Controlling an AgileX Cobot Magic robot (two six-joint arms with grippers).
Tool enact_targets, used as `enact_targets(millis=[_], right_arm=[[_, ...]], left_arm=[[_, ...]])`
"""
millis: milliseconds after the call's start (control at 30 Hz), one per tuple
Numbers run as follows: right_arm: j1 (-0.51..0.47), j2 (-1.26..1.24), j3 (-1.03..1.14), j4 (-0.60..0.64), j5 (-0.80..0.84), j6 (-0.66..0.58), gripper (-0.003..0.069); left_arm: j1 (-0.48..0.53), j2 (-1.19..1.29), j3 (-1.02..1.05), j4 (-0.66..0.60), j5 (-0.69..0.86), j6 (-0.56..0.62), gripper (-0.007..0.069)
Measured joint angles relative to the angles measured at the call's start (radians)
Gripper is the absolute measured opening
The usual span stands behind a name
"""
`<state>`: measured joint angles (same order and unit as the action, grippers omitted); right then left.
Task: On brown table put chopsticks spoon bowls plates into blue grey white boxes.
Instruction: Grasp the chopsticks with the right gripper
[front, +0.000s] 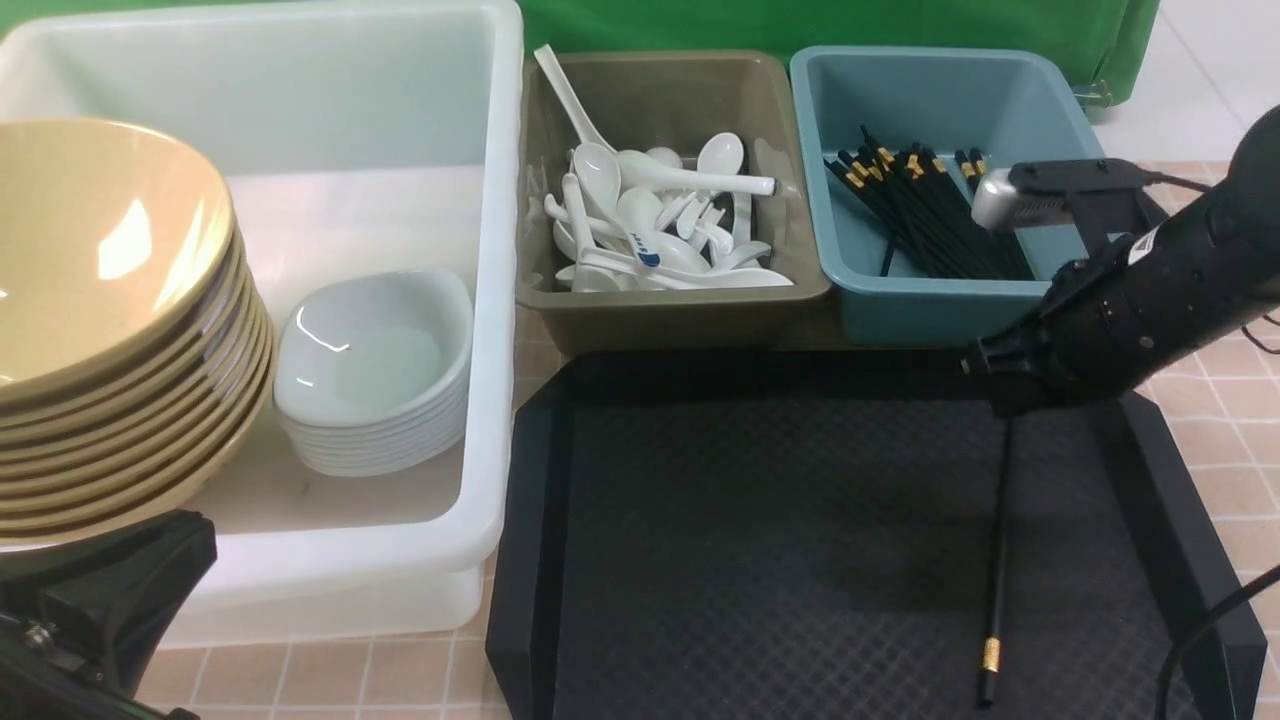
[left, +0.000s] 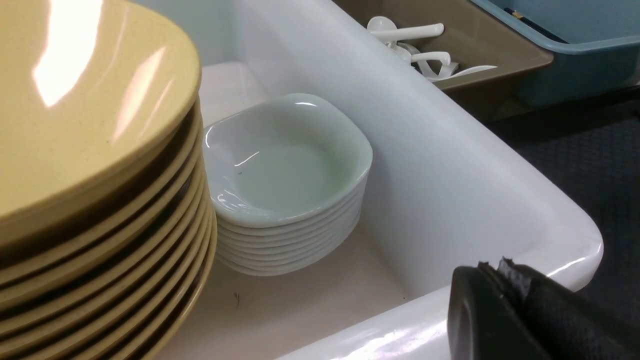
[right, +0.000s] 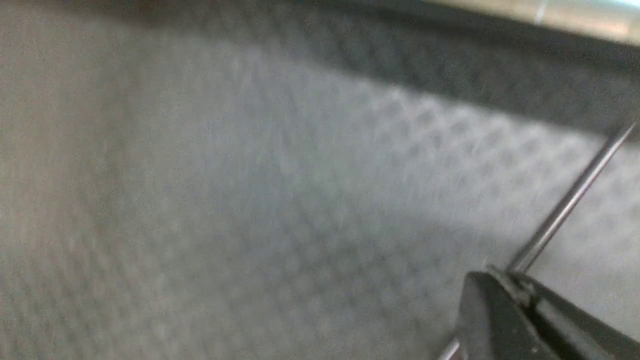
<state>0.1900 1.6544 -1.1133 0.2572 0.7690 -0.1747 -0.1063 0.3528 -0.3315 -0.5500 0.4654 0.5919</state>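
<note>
My right gripper (front: 1005, 402) is shut on a black chopstick (front: 998, 560) with a gold band. It holds the thin end above the black tray (front: 750, 520), and the banded end reaches down near the tray's front. The right wrist view shows the chopstick (right: 565, 210) passing through the shut gripper (right: 500, 280). My left gripper (left: 492, 270) is shut and empty at the near rim of the white box (left: 500, 200). The box holds a stack of yellow plates (front: 110, 330) and a stack of white bowls (front: 375, 370).
A grey-brown box (front: 670, 305) with white spoons (front: 650, 220) stands behind the tray. A blue box (front: 930, 305) with several black chopsticks (front: 920, 210) stands to its right. The white box (front: 495, 300) is left of the tray. The table is tiled.
</note>
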Motion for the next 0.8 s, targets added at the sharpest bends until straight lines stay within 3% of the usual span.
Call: enact_targets(millis=[100, 233, 300, 400, 500, 600, 700, 800], right_arm=[[0.0, 0.024, 0.001, 0.0, 0.072, -0.008, 0.0054], [0.009, 0.071, 0.041, -0.013, 0.13, -0.012, 0.0153], [0.032, 0.093, 0.066, -0.023, 0.133, -0.005, 0.0265], [0.063, 0.112, 0.07, -0.026, 0.102, 0.018, 0.0366], [0.1, 0.139, 0.066, -0.039, 0.062, 0.047, 0.0416], [0.136, 0.156, 0.055, -0.1, 0.063, 0.081, 0.0399], [0.164, 0.168, 0.047, -0.168, 0.073, 0.101, 0.0334], [0.21, 0.174, 0.041, -0.257, 0.074, 0.111, 0.0139]], left_arm=[[0.0, 0.0, 0.0, 0.0, 0.0, 0.0, 0.0001], [0.0, 0.0, 0.0, 0.0, 0.001, 0.0, 0.0001], [0.0, 0.0, 0.0, 0.0, 0.006, 0.0, 0.0001], [0.0, 0.0, 0.0, 0.0, 0.008, 0.0, 0.0001], [0.0, 0.0, 0.0, 0.0, 0.008, 0.0, 0.0001], [0.0, 0.0, 0.0, -0.001, 0.008, -0.003, 0.0001], [0.0, 0.0, 0.0, -0.001, 0.009, -0.003, 0.0001], [0.0, 0.0, 0.0, -0.002, 0.01, -0.001, 0.0001]])
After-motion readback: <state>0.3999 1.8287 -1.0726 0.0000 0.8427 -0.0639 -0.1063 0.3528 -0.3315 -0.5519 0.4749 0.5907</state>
